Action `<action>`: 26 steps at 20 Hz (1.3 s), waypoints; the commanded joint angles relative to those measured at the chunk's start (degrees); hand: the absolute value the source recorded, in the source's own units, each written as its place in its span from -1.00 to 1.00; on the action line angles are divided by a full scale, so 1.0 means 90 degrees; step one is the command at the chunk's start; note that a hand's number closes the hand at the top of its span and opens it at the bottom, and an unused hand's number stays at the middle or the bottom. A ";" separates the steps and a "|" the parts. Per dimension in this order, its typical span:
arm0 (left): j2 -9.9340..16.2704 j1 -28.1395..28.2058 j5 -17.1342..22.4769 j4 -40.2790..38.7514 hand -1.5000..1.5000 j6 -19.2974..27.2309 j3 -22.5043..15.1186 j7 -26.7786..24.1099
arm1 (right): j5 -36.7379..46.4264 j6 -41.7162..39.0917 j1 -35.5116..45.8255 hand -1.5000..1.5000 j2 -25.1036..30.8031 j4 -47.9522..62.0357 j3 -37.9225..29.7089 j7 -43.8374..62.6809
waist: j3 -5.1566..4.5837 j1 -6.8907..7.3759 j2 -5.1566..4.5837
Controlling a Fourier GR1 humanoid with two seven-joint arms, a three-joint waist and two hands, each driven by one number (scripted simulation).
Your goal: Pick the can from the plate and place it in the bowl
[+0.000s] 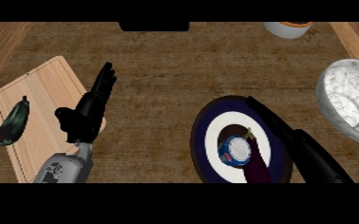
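A blue can (235,150) with a silver top stands on a round plate (204,137) that has a dark navy rim and a white middle, at the lower right. A dark purple eggplant (257,163) lies on the plate right beside the can. My right hand (278,121) reaches in from the lower right over the plate's right side, its fingers straight and open, just right of the can and not on it. The marbled white bowl (338,99) sits at the right edge, partly cut off. My left hand (89,108) rests open at the left, fingers up.
A light wooden cutting board (38,109) lies at the left with a dark green vegetable (14,122) on it. A white cup (287,29) stands at the far right back. A black object (154,26) sits at the back edge.
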State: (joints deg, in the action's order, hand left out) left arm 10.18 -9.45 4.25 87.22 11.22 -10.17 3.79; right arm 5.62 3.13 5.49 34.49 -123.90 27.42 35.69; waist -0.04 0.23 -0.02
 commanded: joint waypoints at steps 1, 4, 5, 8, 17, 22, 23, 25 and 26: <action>-0.0125 -0.0048 -0.0033 -0.0241 0.00 -0.0052 0.0189 -0.0131 | 0.0314 -0.0420 -0.0196 -1.00 -0.0245 0.0362 0.0140 -0.0091 | 0.0004 -0.0031 0.0002; -0.0095 -0.0108 -0.0144 -0.0172 0.00 -0.0142 0.0255 -0.0041 | 0.0053 -0.0756 -0.0085 -1.00 -0.0601 0.0900 -0.0138 -0.0554 | 0.0006 -0.0016 -0.0002; -0.0191 -0.0103 -0.0063 -0.0485 0.00 -0.0286 0.0339 -0.0317 | 0.0108 -0.0886 -0.0473 -1.00 -0.0481 0.0668 -0.0264 -0.0710 | 0.0005 -0.0041 0.0001; -0.0249 -0.0093 -0.0213 -0.0301 0.00 -0.0219 0.0327 -0.0218 | 0.0148 -0.0891 -0.1130 -1.00 -0.0463 0.0200 -0.0418 -0.0938 | 0.0006 -0.0067 0.0007; -0.0322 0.0044 -0.0395 0.0042 0.00 -0.0339 0.0423 0.0038 | -0.0073 -0.1352 -0.1532 -1.00 -0.1093 0.0439 -0.0962 -0.1878 | 0.0006 -0.0057 0.0007; -0.0577 0.0570 -0.0728 0.0933 0.00 -0.0103 0.0020 0.0513 | 0.0209 -0.1329 -0.1644 -1.00 -0.1609 0.0550 -0.0633 -0.1609 | 0.0006 -0.0025 0.0012; -0.0454 -0.0040 -0.0470 0.0183 0.00 -0.0439 0.0410 0.0296 | -0.0242 -0.1682 -0.1015 -1.00 -0.1632 0.1218 -0.1098 -0.1804 | 0.0006 -0.0026 -0.0001; -0.0416 0.0523 -0.0453 0.0323 0.00 -0.0526 0.0474 -0.0183 | -0.0277 -0.1730 -0.1498 -1.00 -0.1661 0.0591 -0.0987 -0.1415 | 0.0005 -0.0030 0.0006; -0.0320 0.0651 -0.0547 0.1009 0.00 -0.0450 0.0335 0.0458 | -0.0078 -0.1625 -0.1994 -1.00 -0.1596 0.0925 -0.1004 -0.2268 | 0.0008 -0.0029 0.0012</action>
State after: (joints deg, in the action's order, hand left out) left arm 6.53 -6.42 -0.22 91.14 7.74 -6.89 5.58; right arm 4.71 -10.58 -8.32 20.72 -118.21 19.35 20.76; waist 0.00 -0.08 0.05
